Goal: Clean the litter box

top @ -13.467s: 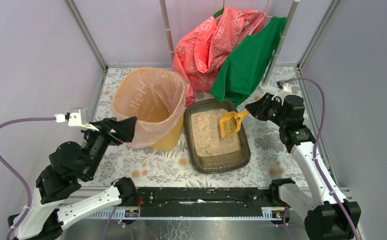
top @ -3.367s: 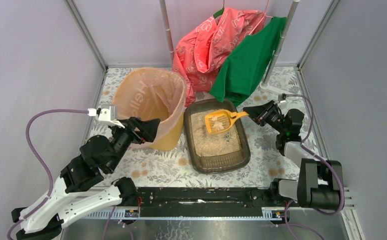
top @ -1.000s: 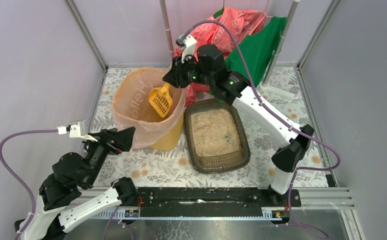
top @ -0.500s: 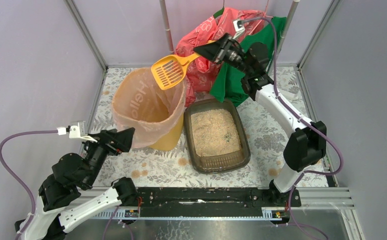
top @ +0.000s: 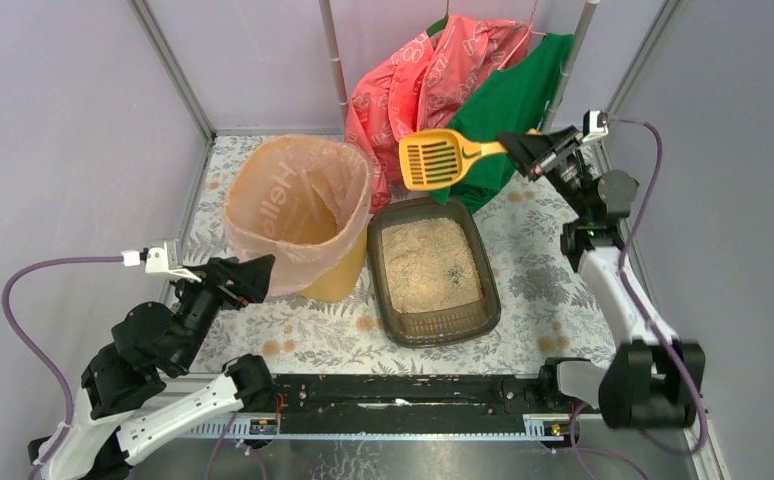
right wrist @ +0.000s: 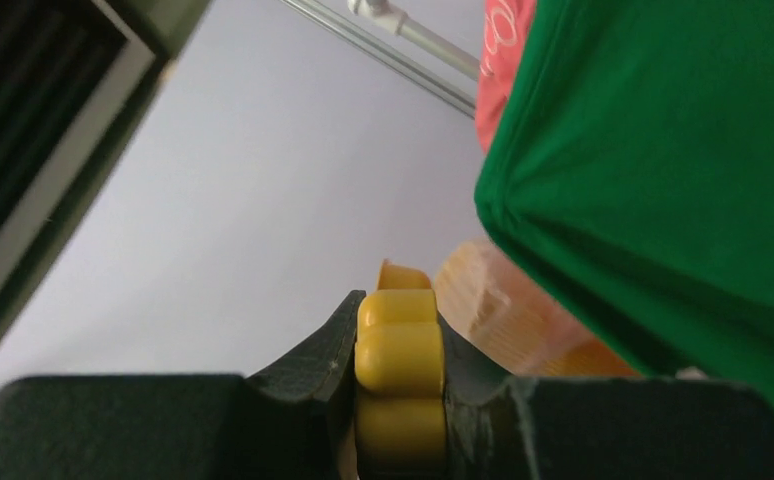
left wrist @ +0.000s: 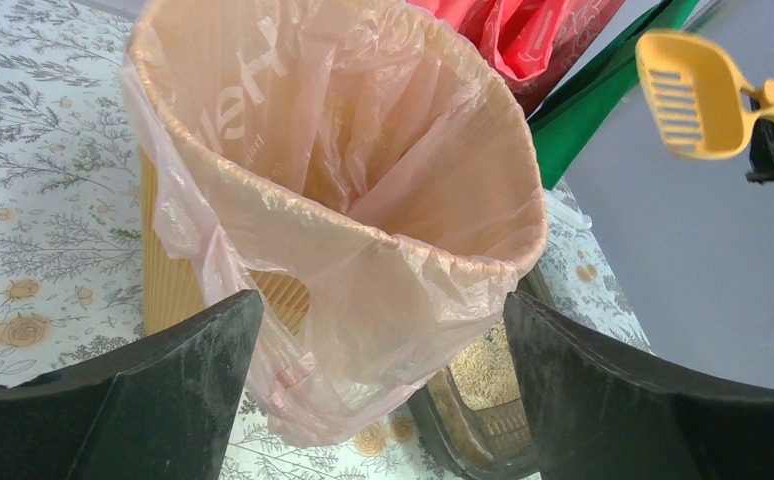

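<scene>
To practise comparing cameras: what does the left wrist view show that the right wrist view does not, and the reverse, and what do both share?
Only left wrist: the open mouth of the bin, a corner of the litter box, the patterned table, the open left claw, the slotted head of the scoop. Only right wrist: a metal rail. Both: the scoop, the right claw on its handle, green cloth, red cloth.

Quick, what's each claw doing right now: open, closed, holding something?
Left gripper: open, holding nothing.
Right gripper: shut on the yellow scoop, by its handle.
</scene>
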